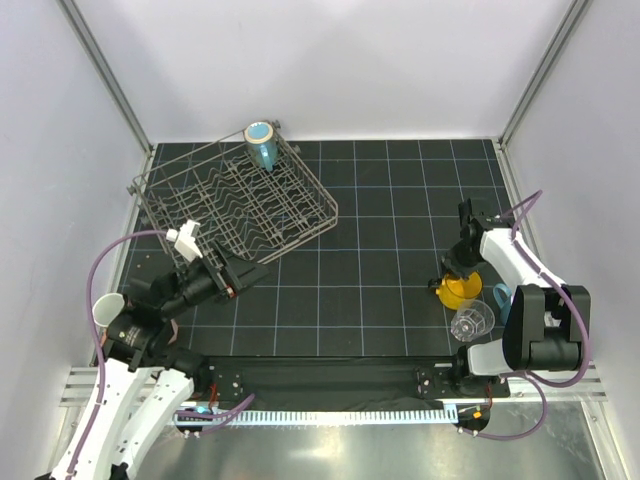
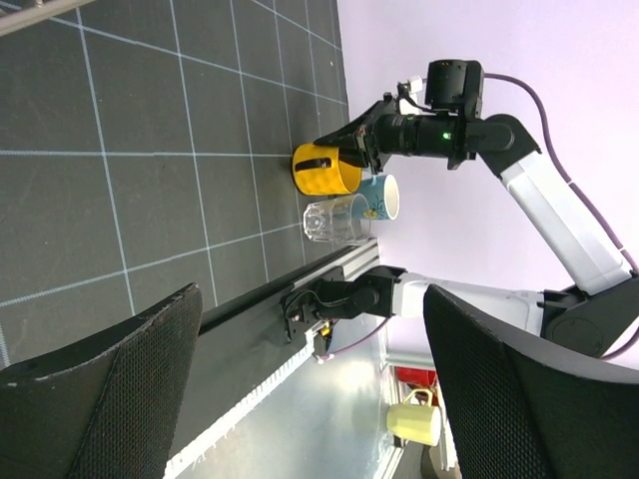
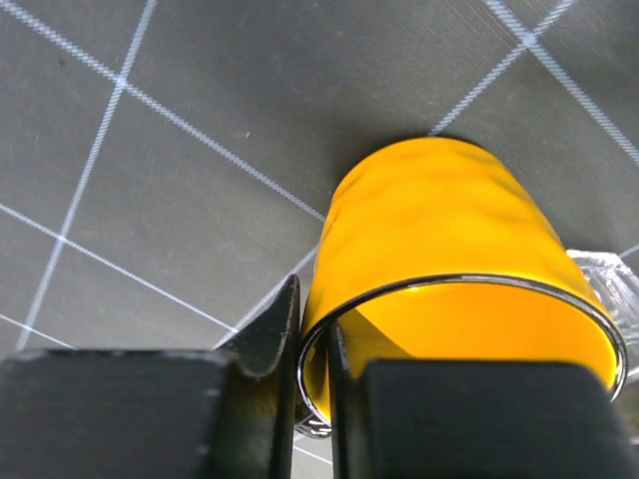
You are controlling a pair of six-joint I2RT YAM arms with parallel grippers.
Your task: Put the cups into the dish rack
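The grey wire dish rack (image 1: pixel 240 203) stands at the back left, with a light blue cup (image 1: pixel 262 144) in its far corner. My right gripper (image 1: pixel 458 273) is shut on the rim of the yellow cup (image 1: pixel 461 291). In the right wrist view, one finger is inside and one outside the yellow cup (image 3: pixel 439 230). A clear tumbler (image 1: pixel 473 320) and a blue cup (image 1: pixel 500 298) stand just beside the yellow cup. My left gripper (image 1: pixel 246 272) is open and empty, near the rack's front edge. The left wrist view shows the yellow cup (image 2: pixel 324 170), the tumbler (image 2: pixel 337 220) and the blue cup (image 2: pixel 383 197).
A pale cup shape (image 1: pixel 108 308) sits by the left arm at the mat's left edge. A pale yellow mug (image 2: pixel 414 419) shows off the table past the front rail. White walls and metal posts bound the black grid mat (image 1: pixel 380 200).
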